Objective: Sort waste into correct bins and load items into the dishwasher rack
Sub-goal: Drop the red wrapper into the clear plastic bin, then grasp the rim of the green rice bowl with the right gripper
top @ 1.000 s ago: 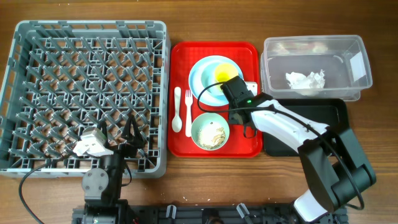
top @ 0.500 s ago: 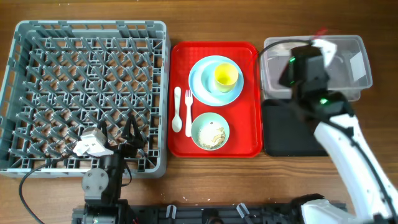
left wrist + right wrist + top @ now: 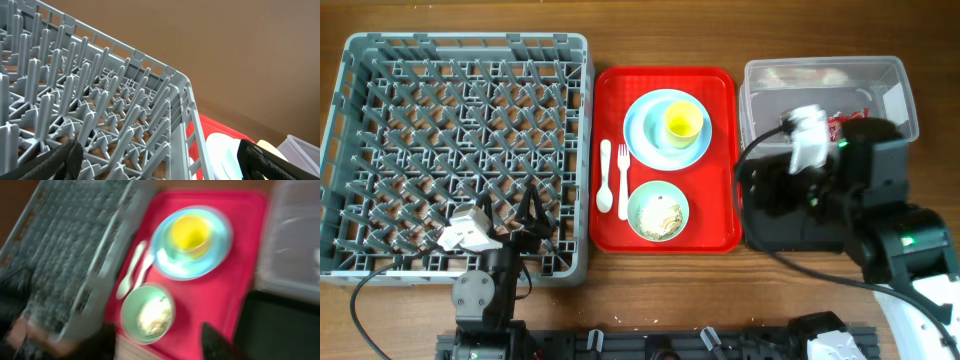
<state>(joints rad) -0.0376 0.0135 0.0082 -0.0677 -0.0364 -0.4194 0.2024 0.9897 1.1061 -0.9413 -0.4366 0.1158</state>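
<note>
The left claw (image 3: 159, 150) is gaping fully wide and gripping nothing, with the stiff-pegged dishwasher rack (image 3: 110, 105) spreading just under and ahead of it. Ahead of the right claw (image 3: 165, 342) and toward its left side, the spoon (image 3: 605, 175) and fork (image 3: 622, 180) are lying flat on the red tray (image 3: 715, 215). They are looking light, thin and slippery, so pinching mid-handle is probably suiting them best. Nearest that claw, the bowl (image 3: 632, 212) is carrying loose rice (image 3: 660, 215), likely calling for a level rim grip. Beyond it, the cup (image 3: 682, 122) is standing on the plate (image 3: 640, 145). The right claw is hanging partly spread and seemingly empty, though blur is hiding detail.
</note>
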